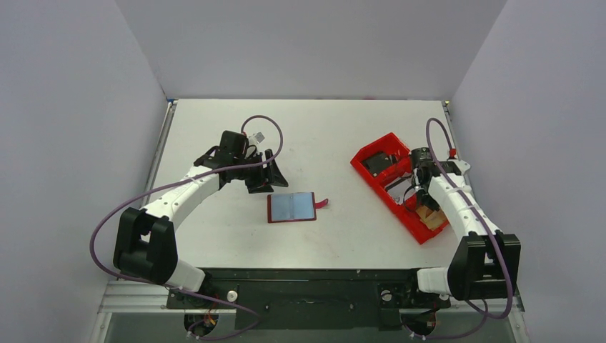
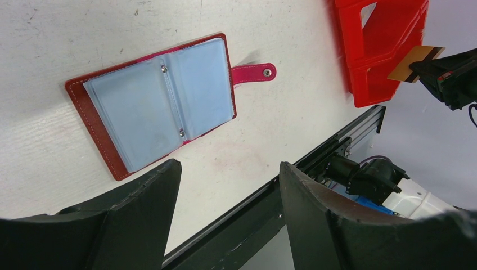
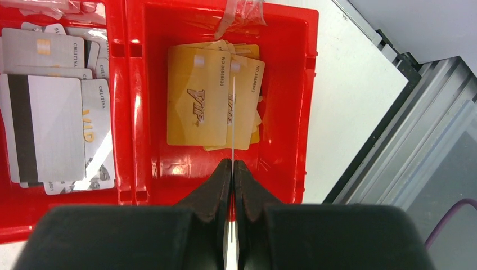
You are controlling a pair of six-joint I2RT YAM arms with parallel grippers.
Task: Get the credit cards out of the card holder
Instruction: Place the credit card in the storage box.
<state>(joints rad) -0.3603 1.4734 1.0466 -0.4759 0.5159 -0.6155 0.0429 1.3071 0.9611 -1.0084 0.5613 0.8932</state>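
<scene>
Lying spread, card holder [image 1: 291, 207] sits beside left pincer [image 1: 270, 180].

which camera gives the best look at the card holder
The left wrist view: the card holder lies open and flat, large in frame, its clear sleeves and snap tab plain. The top external view shows it small; the right wrist view misses it.

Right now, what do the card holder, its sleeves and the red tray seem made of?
Card holder: probably leather or imitation leather, dark red, matte, with pale stitching along the edge.
Sleeves: cloudy, soft-looking clear plastic.
Red tray: hard glossy plastic, since light reflects on its walls.
</scene>
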